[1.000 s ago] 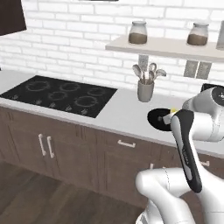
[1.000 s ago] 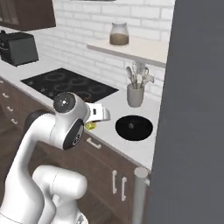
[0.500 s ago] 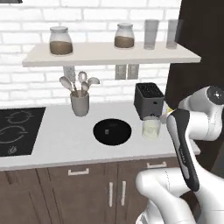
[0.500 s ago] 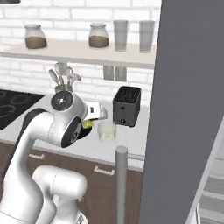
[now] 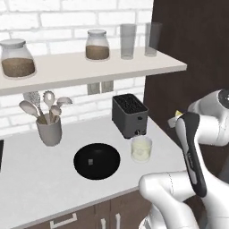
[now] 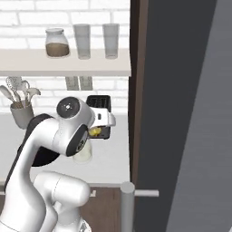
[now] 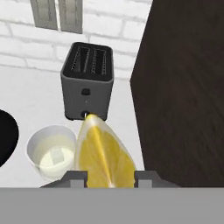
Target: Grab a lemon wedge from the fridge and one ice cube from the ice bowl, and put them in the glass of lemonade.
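Note:
My gripper (image 7: 109, 176) is shut on the lemon wedge (image 7: 103, 154), a bright yellow crescent standing between the two fingertips. It hangs above the counter, just right of the glass of lemonade (image 7: 51, 153), a short clear tumbler in front of the toaster. In the left base view the gripper (image 5: 175, 118) is up and to the right of the glass of lemonade (image 5: 142, 149). Left of the glass lies the black ice bowl (image 5: 97, 161) with one ice cube (image 5: 91, 162) in it. The grey fridge (image 6: 195, 113) door stands open at the right of the right base view, where the lemon wedge (image 6: 95, 132) shows at the hand.
A dark toaster (image 5: 129, 115) stands behind the glass against the brick wall. A grey utensil cup (image 5: 48, 129) is at the back left. The shelf (image 5: 89, 67) above holds jars and two tall glasses. A dark side panel (image 7: 183, 87) bounds the counter on the right.
The base has driven to the right, so the whole scene shifted: the stovetop nearly left the views and the toaster and glass came in. The gripper kept the wedge throughout.

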